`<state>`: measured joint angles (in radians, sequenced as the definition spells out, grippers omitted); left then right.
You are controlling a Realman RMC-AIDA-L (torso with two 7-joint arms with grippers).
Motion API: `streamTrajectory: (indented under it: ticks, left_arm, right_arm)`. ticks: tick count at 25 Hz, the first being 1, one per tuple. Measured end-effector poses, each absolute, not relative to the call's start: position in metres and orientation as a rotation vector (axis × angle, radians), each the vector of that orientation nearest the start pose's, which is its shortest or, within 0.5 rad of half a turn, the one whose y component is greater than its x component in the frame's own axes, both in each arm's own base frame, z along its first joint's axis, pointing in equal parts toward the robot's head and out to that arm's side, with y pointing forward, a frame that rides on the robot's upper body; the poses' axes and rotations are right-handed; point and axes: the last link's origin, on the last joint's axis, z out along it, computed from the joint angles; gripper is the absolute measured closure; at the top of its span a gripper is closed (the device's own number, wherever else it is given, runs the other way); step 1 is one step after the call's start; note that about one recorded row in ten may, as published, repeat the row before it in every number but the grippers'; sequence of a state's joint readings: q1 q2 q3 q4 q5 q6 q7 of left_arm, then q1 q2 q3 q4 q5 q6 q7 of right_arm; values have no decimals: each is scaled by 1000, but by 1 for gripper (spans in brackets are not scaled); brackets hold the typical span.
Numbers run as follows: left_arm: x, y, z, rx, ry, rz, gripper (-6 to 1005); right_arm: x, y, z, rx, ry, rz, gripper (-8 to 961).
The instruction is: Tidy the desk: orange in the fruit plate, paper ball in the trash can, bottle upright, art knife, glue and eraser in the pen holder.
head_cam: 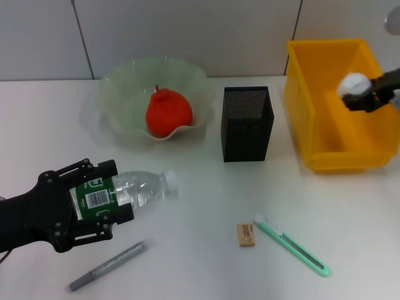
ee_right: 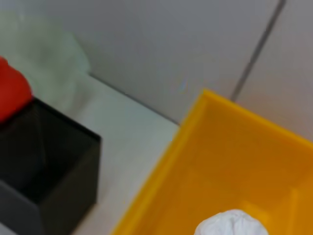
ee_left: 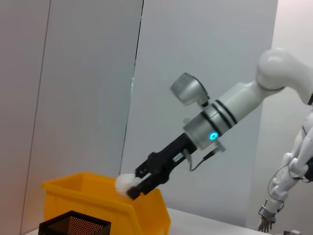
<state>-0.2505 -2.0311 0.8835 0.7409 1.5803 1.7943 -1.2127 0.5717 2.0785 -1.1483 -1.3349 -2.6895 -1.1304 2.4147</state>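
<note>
The table carried everything, and the black pen holder near its middle serves as landmark. To the holder's right stood the yellow bin, the trash can here. To its left sat the plate with the red-orange fruit already in it. In front and to the left of the holder, the left claw was closed around the lying bottle. The right claw hung over the bin, letting go of the paper ball. A good release would probably come with the ball well inside the rim, so it cannot bounce out. In front of the holder lay the knife, a grey pen and the eraser.
</note>
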Motion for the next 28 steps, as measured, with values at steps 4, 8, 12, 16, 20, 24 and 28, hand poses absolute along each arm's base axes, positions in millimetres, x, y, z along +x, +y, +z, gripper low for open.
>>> streamTrajectory:
  ticks: [4,8,12,16,20,24,28]
  left_arm:
    - [-278,257,38,-2629,-393,-1061,162]
    - [-280,256,39,-2621,-399,-1059,162]
    - [-281,257,42,-2605,-397,-1058,163]
    - [-281,256,42,-2604,-392,-1062,164]
    - [-282,256,44,-2607,-389,-1057,165]
    - [-282,256,45,-2609,-388,-1053,166]
    - [-281,259,49,-2616,-377,-1034,166]
  right_arm:
    - [209,422,62,-2202,729,-155,347]
    - [209,424,61,-2204,728,-155,316]
    - [203,420,67,-2206,726,-152,230]
    - [194,409,71,-2251,764,-179,126]
    - [171,383,87,-2331,806,-243,126]
    - [161,366,94,-2379,822,-280,126]
    - [168,340,91,-2558,828,-211,127]
